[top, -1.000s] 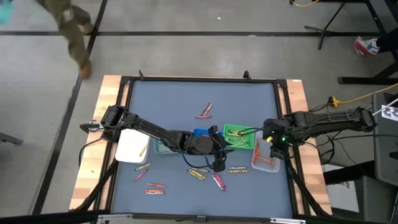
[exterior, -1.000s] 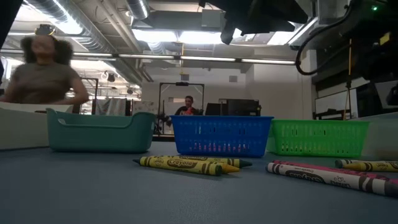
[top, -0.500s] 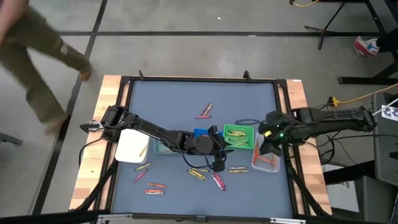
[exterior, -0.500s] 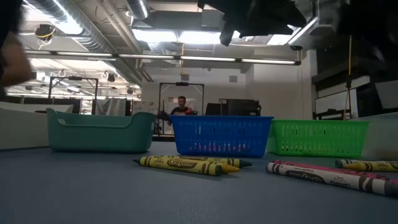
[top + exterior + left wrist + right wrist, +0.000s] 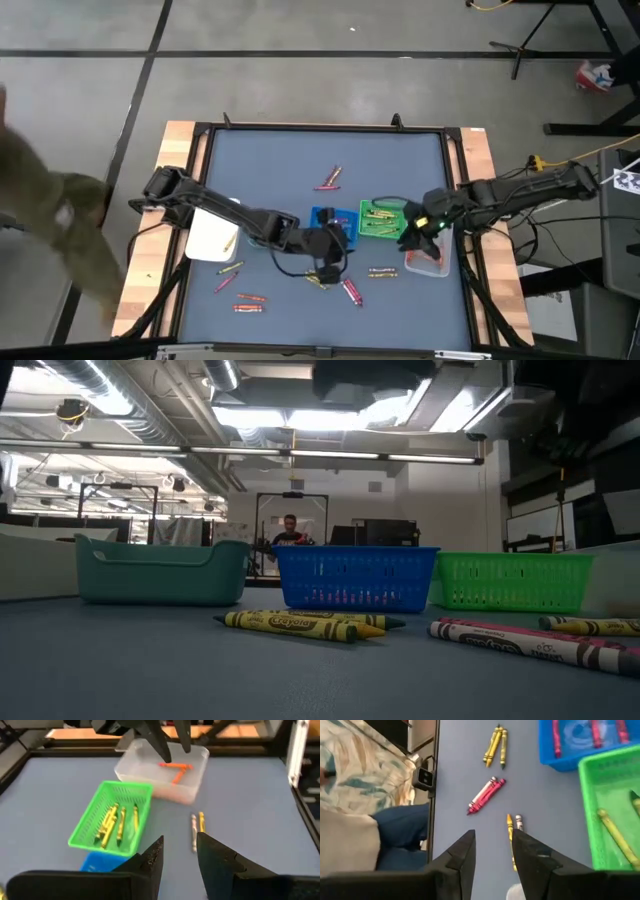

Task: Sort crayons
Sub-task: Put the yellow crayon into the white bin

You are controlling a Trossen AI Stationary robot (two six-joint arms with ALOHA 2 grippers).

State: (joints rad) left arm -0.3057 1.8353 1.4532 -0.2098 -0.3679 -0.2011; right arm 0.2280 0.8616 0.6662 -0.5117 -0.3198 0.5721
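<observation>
Hovering empty and slightly parted, the left claw (image 5: 178,851) was too high to nudge the two crayons (image 5: 196,828) just ahead off line.

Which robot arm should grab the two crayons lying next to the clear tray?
Probably the right. The right hand hangs open between the green tray and the clear tray, close to the yellow and pale crayon pair. The left hand, also open, hovers farther off, over the yellow crayons.
</observation>
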